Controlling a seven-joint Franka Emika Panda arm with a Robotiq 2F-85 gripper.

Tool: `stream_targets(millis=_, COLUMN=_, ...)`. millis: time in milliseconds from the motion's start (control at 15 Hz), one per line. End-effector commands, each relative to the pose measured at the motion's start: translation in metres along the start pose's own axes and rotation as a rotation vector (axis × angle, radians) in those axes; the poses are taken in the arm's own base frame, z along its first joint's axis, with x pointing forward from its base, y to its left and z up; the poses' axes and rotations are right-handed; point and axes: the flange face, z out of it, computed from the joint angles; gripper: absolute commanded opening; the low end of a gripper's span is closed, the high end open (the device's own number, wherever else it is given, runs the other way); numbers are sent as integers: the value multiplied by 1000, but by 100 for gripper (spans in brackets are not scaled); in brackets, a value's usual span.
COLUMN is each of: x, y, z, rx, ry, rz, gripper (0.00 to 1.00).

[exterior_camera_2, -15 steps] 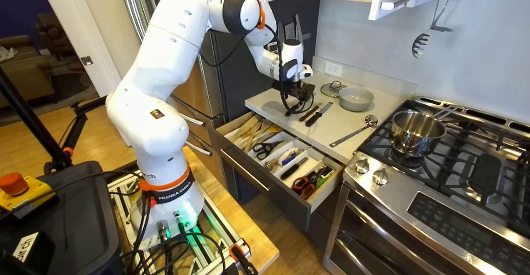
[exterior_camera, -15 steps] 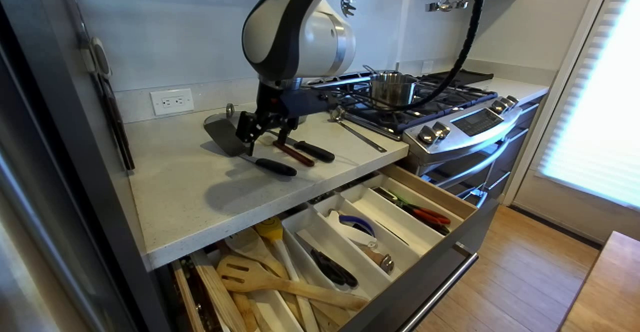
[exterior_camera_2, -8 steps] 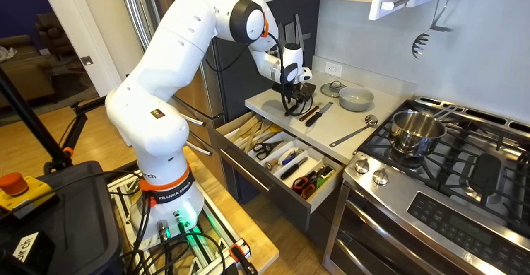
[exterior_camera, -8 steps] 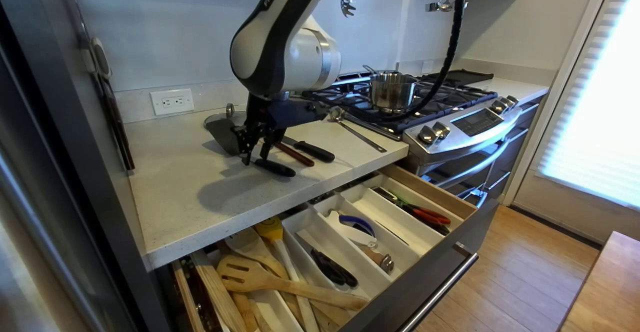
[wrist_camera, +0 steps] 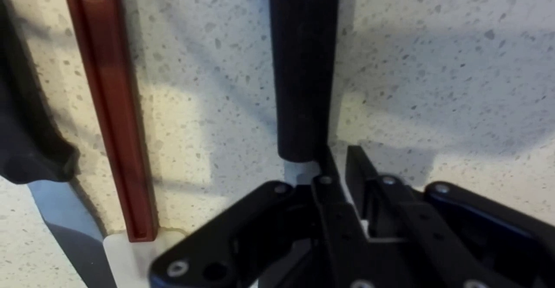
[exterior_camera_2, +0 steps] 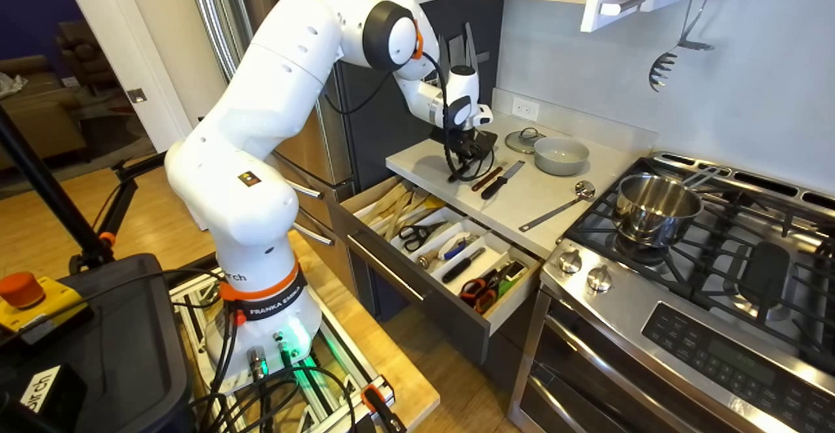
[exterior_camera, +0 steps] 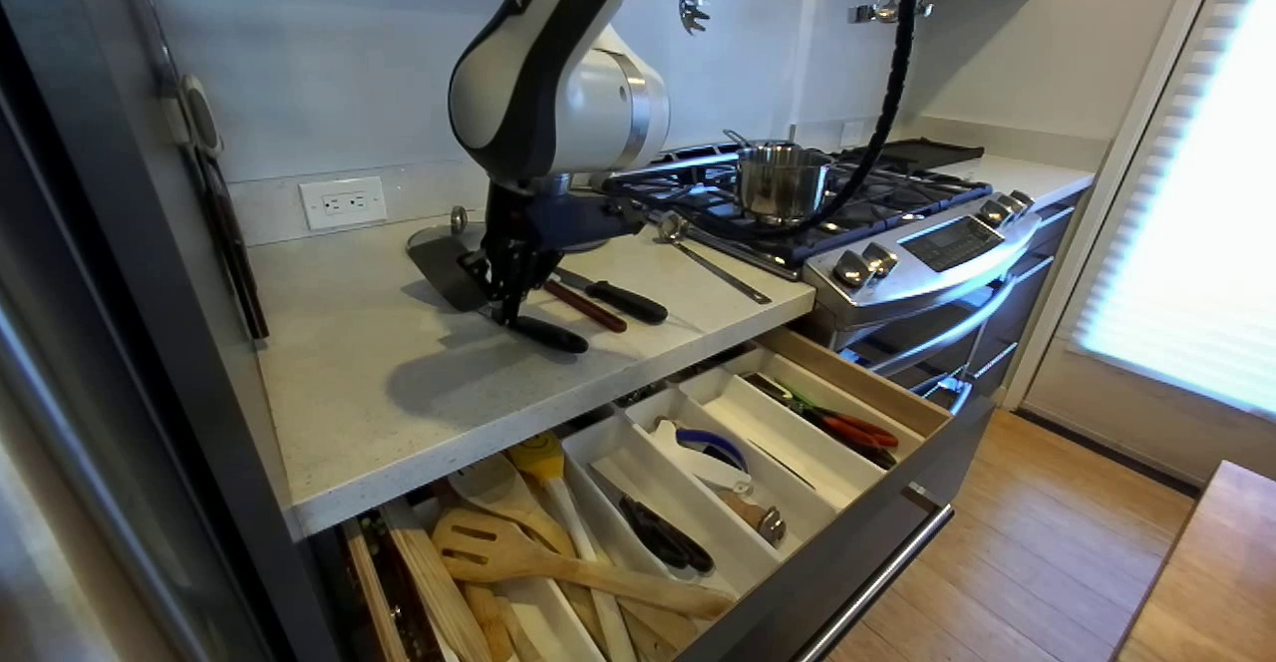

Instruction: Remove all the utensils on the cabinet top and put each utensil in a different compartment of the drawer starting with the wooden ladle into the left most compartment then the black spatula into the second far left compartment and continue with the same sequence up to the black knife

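Standing closed vs. wide b4, gripper [wrist_camera: 339, 153] by blk spatula hndl [wrist_camera: 305, 67].

one countertop knife [exterior_camera_2: 501, 182]; one bowl [exterior_camera_2: 561, 162]; one pot [exterior_camera_2: 652, 226]

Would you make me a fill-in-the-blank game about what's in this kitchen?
1. Rather than shut, the drawer stands ____.
2. On the countertop, the red-handled utensil lies between the black-handled spatula and the ____.
3. The bowl near the round lid is colored ____.
4. Of the countertop utensils, the robot's gripper is closest to the ____.
Missing words: open; knife; gray; spatula.
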Motion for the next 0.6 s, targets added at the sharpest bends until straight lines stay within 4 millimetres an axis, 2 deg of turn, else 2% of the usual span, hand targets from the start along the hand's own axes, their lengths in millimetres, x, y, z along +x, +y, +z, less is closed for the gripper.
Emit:
stream_targets(millis=0, x=6, y=-2, z=-12, rx=-34, ry=30, rz=-1, gripper=46)
stream_targets(millis=133, x=7, y=0, z=-17, rx=-48, ry=31, rz=3, gripper=62)
stream_targets(millis=400, x=1, y=8, z=-1, rx=-71, ry=-3, rz=30, gripper=92)
stream_targets(millis=467, x=-1, y=9, z=2, rx=-74, ry=-11, rz=35, gripper=98)
stream_targets(millis=533, x=-3, y=10, z=4, rx=-77, ry=-22, rz=40, gripper=100)
